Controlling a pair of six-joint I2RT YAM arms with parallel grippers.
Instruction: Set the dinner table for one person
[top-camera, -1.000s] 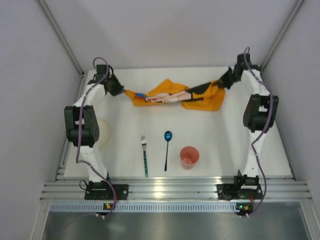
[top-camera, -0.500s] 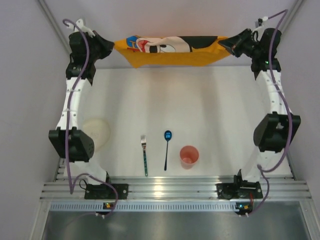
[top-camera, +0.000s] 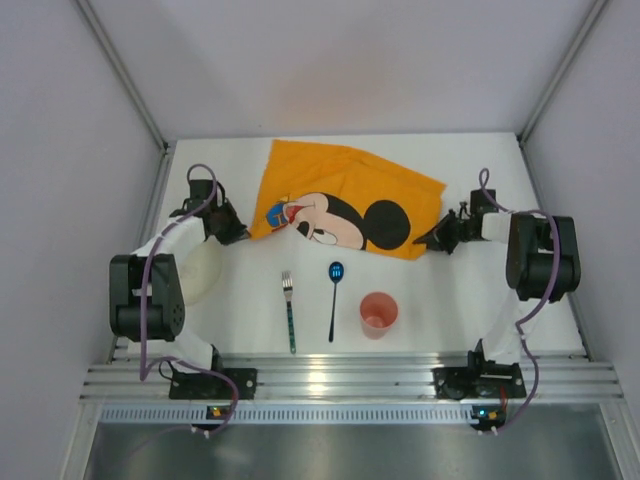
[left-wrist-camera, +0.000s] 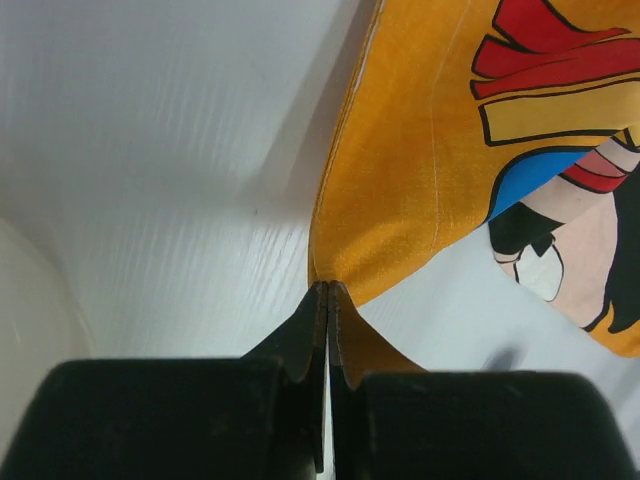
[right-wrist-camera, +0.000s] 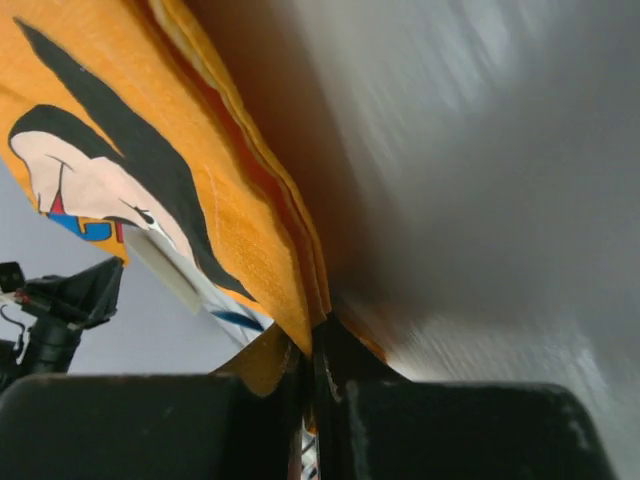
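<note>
At the far left, your left arm is reaching over a pale round plate that is lying on the dinner table. The arm is hiding part of the plate.

Just beyond the plate, your left gripper is pinching the near-left corner of the orange placemat. In the left wrist view its jaws are pressing together on the cloth with no gap showing, and the gripper is holding that corner slightly above the white surface, which is catching the cloth's shadow.

The placemat is spreading across the middle of the table at a slant, mouse print facing up, with its far corners reaching toward the back edge. You cannot tell whether that far part is resting flat.

Nearer the arm bases, a fork, a dark spoon and a pink cup are sitting in a row from left to right, apart from one another. The cup is standing upright, and the spoon's bowl is lying just beside the mat's near edge.

On the right, your right gripper is clamping the mat's near-right corner. The right wrist view shows its fingers closing tight on bunched orange folds at the gripper.

The table is spanning the whole workspace, with the ribbed aluminium rail running along its near edge.
</note>
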